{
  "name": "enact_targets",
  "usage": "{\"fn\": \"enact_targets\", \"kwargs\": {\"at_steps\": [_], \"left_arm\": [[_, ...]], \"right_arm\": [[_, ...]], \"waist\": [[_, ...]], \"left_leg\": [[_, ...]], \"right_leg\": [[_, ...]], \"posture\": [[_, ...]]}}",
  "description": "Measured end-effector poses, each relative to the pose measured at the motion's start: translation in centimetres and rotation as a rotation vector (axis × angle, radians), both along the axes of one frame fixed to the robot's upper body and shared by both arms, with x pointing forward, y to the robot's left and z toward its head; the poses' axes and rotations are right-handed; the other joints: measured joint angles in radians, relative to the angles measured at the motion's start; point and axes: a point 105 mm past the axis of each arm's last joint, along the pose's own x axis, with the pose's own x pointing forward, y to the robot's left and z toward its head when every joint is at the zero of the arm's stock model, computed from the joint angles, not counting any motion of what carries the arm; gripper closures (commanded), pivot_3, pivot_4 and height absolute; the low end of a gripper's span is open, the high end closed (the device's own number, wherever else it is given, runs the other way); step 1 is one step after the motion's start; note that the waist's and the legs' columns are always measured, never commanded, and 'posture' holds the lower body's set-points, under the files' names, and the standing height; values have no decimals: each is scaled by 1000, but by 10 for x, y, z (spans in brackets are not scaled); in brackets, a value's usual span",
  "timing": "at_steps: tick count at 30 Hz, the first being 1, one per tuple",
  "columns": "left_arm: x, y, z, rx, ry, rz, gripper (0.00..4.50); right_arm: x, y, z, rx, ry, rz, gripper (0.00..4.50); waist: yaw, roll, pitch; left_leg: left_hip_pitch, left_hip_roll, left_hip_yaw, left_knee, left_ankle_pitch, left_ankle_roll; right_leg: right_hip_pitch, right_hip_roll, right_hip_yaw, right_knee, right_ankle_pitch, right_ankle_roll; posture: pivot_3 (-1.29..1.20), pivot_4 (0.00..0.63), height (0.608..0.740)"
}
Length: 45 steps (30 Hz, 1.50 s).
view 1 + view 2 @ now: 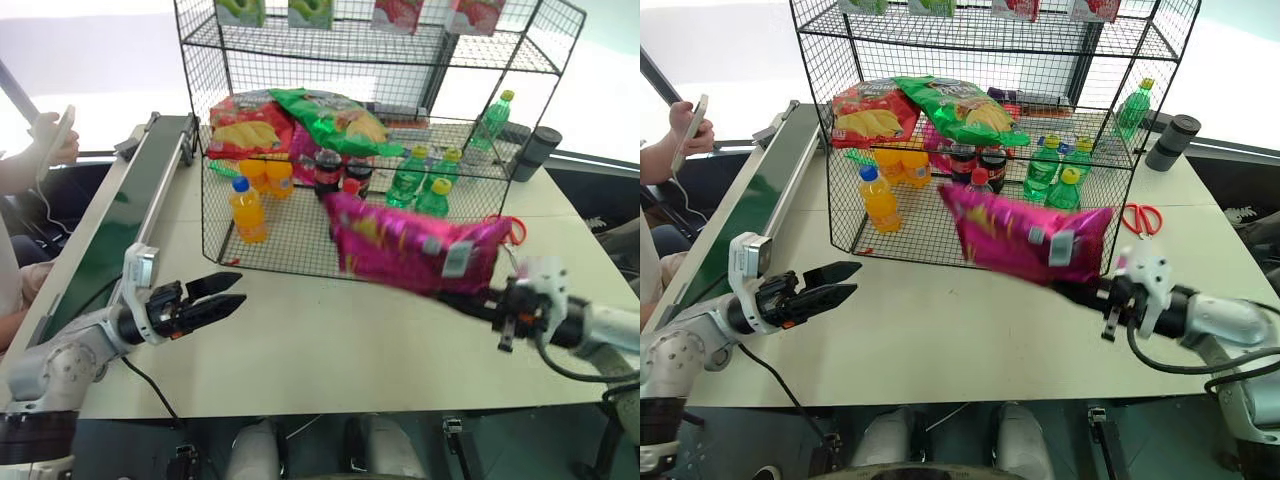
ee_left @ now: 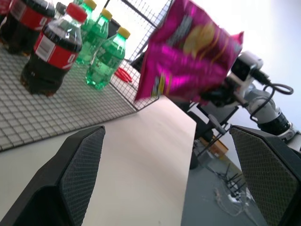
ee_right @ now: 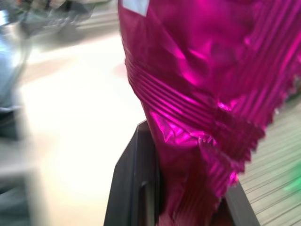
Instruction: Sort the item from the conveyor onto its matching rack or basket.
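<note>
Pink bag held over the tabletop, in front of the rack.
Near the tabletop's front edge the right gripper [image 1: 1090, 293] has its fingers pinching the crimped end of the pink bag [image 1: 1025, 236], held clear of the tabletop [image 1: 330, 340]; its long axis runs roughly level, far end towards the rack [image 1: 350, 130]. The left gripper [image 1: 225, 293] hovers with fingers spread, holding nothing. The rack's bottom tier holds orange, cola and green bottles; the tier above, a red bag [image 1: 245, 125] and a green bag [image 1: 335, 120]. The conveyor [image 1: 120, 235] runs along the left edge.

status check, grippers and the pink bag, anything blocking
Left gripper open, empty. Right gripper shut on pink crisp bag, held before rack. Bottles crowd lower tier.
</note>
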Motion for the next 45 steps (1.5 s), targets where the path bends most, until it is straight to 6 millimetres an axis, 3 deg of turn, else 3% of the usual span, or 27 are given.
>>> {"fn": "enact_targets", "kwargs": {"at_steps": [3,8,12,17,23,28,32,40,45], "left_arm": [[2,-11,-2,-20,-15,-31,0],[12,-22,4,-5,-80,-46,0],[14,-32,2,20,-110,-74,0],[17,-34,3,61,-163,-65,0],[18,-43,5,88,-234,-50,0],[19,-49,12,92,-308,-10,0],[19,-50,11,104,-340,24,0],[30,-54,18,91,-407,138,0],[38,-59,29,75,-474,214,0]], "right_arm": [[2,5,27,-81,-223,-41,4396],[9,0,50,-126,-399,-124,4396],[31,-23,57,-117,-434,-284,4396],[49,-41,87,-183,-660,-439,4396],[79,-65,66,-562,-742,-550,4396],[96,-71,66,-724,-816,-595,4396],[112,-75,60,-774,-815,-653,4396],[143,-63,65,-779,-854,-724,4396],[151,-62,63,-776,-835,-722,4396]], "waist": [[4,0,0],[5,-1,-1],[2,-1,0],[-3,1,0],[-3,1,1],[-19,2,1],[-27,2,1],[-22,2,1],[-21,2,1]], "left_leg": [[0,0,0,0,0,0],[0,0,0,0,0,0],[0,0,0,0,0,0],[0,0,0,0,3,-5],[0,0,1,0,4,-7],[0,0,1,0,5,-8],[1,0,2,0,5,-9],[0,0,2,0,6,-10],[0,0,2,0,6,-10]], "right_leg": [[0,0,0,0,0,0],[1,0,0,0,0,0],[1,0,0,0,0,0],[0,1,0,1,0,0],[0,0,0,1,0,0],[0,1,0,1,0,1],[0,1,1,2,0,1],[0,0,1,1,0,1],[0,1,1,1,0,1]], "posture": [[0,150,726],[0,150,726],[0,150,726],[0,150,726],[0,150,726],[0,150,726],[0,150,726],[0,150,726],[0,150,726]]}}
